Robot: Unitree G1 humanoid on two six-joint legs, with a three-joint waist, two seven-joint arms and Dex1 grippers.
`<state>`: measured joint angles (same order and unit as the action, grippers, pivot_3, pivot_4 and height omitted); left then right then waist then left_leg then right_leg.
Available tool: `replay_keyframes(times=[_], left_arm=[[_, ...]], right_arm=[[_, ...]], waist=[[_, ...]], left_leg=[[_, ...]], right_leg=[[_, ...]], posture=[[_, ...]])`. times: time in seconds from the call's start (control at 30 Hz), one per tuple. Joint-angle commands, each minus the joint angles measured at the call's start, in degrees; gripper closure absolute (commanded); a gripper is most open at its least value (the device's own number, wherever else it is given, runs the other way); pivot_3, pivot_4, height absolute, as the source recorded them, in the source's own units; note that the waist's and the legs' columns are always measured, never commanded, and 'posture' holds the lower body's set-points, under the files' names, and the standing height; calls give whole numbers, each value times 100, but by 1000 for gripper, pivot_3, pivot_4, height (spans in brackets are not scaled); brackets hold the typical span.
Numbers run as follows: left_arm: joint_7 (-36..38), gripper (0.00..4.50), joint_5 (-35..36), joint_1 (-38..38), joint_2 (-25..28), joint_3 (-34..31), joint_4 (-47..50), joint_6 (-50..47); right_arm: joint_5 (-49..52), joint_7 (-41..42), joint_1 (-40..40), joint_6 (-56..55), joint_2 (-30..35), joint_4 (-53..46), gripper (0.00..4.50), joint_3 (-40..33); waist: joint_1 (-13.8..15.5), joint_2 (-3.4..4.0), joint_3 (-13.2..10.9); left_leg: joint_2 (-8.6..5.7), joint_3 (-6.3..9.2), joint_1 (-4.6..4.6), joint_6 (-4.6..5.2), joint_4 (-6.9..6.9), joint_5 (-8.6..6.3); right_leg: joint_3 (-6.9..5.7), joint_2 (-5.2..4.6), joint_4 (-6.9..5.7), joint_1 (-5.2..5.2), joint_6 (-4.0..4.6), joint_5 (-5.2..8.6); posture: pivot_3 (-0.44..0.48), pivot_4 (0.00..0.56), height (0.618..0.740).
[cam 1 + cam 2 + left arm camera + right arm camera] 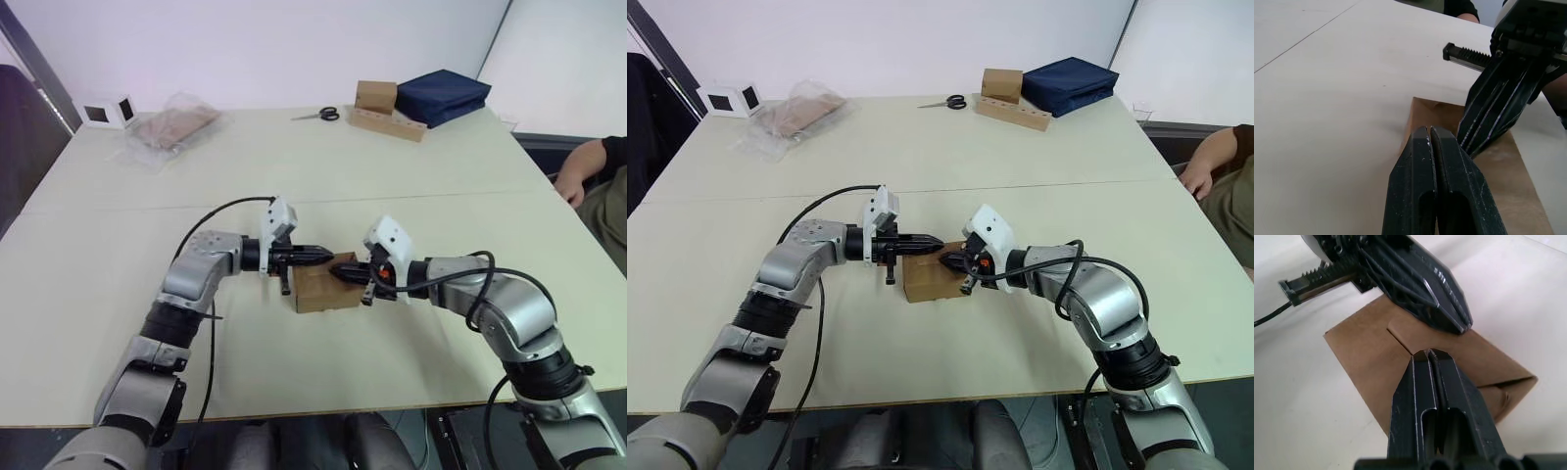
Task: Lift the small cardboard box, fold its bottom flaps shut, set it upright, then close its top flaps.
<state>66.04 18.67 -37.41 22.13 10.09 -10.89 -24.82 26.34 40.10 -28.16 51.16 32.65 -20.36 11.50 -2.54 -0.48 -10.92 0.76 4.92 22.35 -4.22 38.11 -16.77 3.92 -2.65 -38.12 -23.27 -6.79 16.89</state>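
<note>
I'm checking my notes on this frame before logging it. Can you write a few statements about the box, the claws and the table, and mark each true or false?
1. The small cardboard box rests on the table. True.
2. The left claw is wide open. False: its fingers are shut together, tips over the box top.
3. The right claw is shut, tips at the box's top flaps. True.
4. The scissors lie beside the small box. False: they lie at the far side of the table, near the dark blue bag.
5. A clear plastic bag lies at the table's far left. True.
</note>
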Motion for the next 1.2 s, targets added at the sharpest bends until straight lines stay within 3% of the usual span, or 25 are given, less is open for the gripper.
replay_keyframes(times=[0.03, 0.4, 0.9, 1.2], left_arm=[[-98, 4438, -158, 480, 263, 90, 315, -39], [-394, 4438, 103, 628, 474, -138, 754, -364], [-777, 4438, 1011, 674, 743, -791, 1840, -1364], [-1170, 4438, 1432, 912, 885, -1254, 2309, -1748]], right_arm=[[-125, -2, 128, -66, -11, 139, 4500, 86], [-72, -7, 27, -57, -3, 73, 4500, -76], [378, -154, -207, 309, -21, -235, 4500, -700], [567, 16, -102, 377, 332, -511, 4500, -946]], waist=[[5, 1, 1], [10, 1, 6], [14, 0, 3], [12, 1, 2]], left_leg=[[1, 0, -1, 0, -1, 0], [1, 1, -11, 0, 0, 0], [0, 1, 1, 0, 0, 0], [1, 1, 2, 0, -1, 0]], right_leg=[[0, 1, 0, 0, 0, 0], [-1, 0, 1, 15, 0, 0], [-1, -1, 2, 3, 0, 0], [-1, -1, 2, 1, 0, 0]], posture=[[0, 150, 740], [0, 150, 740], [0, 150, 740], [0, 150, 740]])
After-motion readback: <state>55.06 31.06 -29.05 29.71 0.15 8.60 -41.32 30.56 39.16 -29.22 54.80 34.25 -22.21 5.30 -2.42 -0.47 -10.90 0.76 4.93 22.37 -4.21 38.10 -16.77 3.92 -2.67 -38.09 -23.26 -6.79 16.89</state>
